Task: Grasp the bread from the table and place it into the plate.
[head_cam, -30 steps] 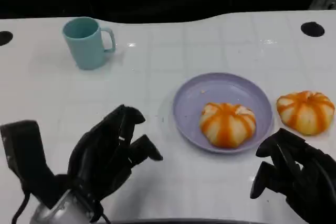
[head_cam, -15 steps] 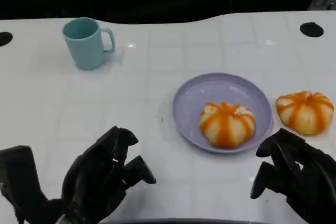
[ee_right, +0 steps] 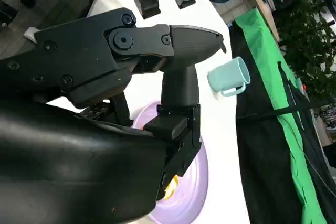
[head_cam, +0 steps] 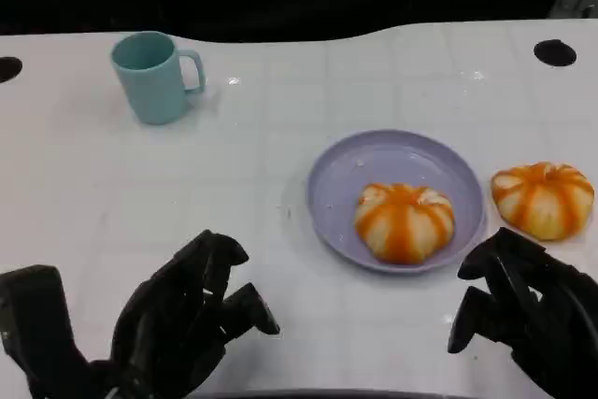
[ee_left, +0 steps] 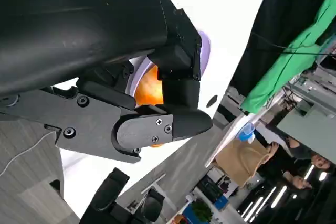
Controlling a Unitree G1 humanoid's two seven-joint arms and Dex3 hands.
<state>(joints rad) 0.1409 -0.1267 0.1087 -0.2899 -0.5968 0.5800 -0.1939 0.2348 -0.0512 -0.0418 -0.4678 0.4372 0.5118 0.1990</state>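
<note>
The left hand has dropped back toward the near edge of the table and now sits low at the near left, fingers loosely curled on nothing; the right hand has not moved and is likewise empty, fingers curled. One bread lies in the plate, so that placement reads as done, while a second bread rests on the table just right of the plate's rim. Both are round domed buns, upright, with no marked long axis.

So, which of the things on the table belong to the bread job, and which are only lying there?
Part of the job:
- bread on the table, right of the plate
- purple plate, with one bread in it already
- right hand, nearest the loose bread, holding nothing

Just lying about:
- teal mug, far left
- left hand, holding nothing
</note>
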